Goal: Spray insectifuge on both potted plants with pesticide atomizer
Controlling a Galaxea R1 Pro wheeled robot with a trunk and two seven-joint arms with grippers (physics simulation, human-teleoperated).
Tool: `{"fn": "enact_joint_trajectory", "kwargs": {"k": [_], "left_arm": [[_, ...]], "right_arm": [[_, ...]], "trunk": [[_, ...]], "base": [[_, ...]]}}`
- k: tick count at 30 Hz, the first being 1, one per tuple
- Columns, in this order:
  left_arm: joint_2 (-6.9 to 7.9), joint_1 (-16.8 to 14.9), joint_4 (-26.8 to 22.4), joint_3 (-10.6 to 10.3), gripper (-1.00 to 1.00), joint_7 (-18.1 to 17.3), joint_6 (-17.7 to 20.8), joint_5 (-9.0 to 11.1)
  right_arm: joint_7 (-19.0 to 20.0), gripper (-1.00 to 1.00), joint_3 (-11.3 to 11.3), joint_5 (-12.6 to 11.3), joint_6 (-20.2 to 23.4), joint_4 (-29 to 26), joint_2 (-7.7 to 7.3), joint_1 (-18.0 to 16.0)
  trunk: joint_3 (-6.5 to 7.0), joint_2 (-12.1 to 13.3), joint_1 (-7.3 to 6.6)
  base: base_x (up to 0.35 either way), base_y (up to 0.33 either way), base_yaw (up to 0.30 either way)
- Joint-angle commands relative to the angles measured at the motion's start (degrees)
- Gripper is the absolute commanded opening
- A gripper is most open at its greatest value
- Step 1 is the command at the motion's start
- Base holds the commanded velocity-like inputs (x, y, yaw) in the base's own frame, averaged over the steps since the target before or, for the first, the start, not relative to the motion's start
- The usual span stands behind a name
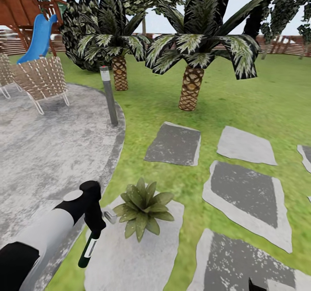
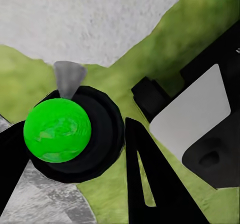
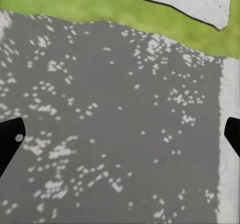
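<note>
We see our left gripper point(image 1: 96, 228) pinching the pesticide atomizer point(image 1: 88, 250) (dark bottle hanging down, white label showing) at seven o'clock in the head view, just left of a potted plant point(image 1: 141, 207) on a stepping stone point(image 1: 129, 256). Our right gripper point(image 3: 120, 134) hangs spread over another stone point(image 3: 115, 129).
</note>
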Motion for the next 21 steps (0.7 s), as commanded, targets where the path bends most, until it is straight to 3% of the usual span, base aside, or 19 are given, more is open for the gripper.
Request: {"fn": "enact_joint_trajectory", "kwargs": {"k": [1,9,21], "left_arm": [[0.03,-0.1,-0.1,-0.3,-1.0,-0.5,0.6,-0.4],[0.03,0.0,-0.1,-0.2,-1.0,-0.5,0.5,-0.4],[0.03,0.0,-0.1,-0.2,-1.0,-0.5,0.6,-0.4]], "right_arm": [[0.0,1.0,-0.4,0.6,-0.2,0.1,0.02,-0.1],[0.0,1.0,-0.4,0.6,-0.2,0.1,0.03,-0.1],[0.0,1.0,-0.4,0.6,-0.2,0.1,0.02,-0.1]], "trunk": [[-0.05,0.0,-0.01],[-0.05,0.0,-0.01],[-0.05,0.0,-0.01]], "base": [[-0.002,-0.277,0.273],[0.0,-0.278,0.255],[0.0,-0.278,0.012]]}}
